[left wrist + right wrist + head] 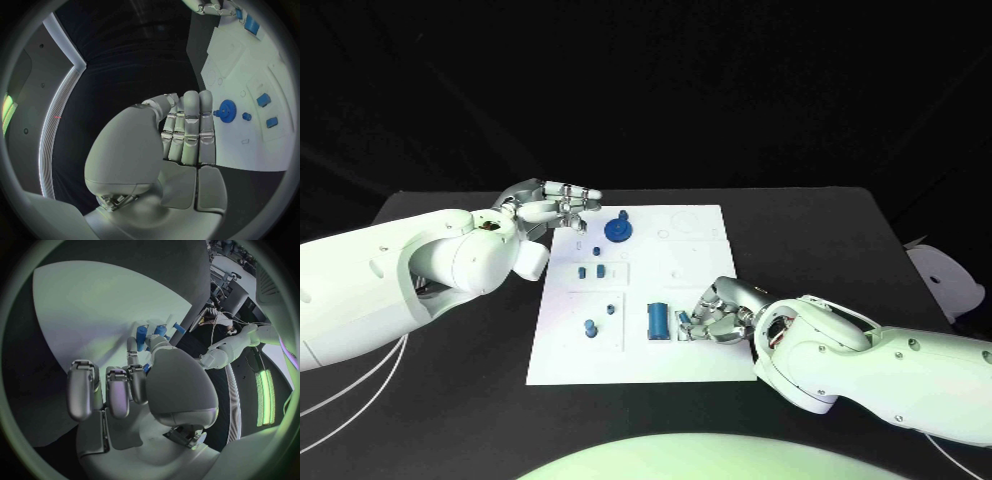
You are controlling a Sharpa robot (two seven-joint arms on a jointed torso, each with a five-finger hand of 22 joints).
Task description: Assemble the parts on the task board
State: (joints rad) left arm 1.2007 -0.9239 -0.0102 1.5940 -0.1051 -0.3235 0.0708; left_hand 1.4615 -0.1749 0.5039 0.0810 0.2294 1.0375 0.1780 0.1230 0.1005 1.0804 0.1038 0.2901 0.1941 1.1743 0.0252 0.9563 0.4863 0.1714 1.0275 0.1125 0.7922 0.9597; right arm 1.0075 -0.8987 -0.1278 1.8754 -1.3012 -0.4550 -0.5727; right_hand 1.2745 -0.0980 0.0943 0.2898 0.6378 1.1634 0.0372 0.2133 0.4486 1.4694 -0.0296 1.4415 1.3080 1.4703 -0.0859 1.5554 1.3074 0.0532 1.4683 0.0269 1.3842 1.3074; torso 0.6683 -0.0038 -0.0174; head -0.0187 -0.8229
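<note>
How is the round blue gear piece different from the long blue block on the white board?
The blue gear is round with a toothed rim; the long blue block is a straight bar. The gear lies at the task board's far end, beside the left hand; the block lies at the near end, next to the right hand. Both are blue and rest on the board.
</note>
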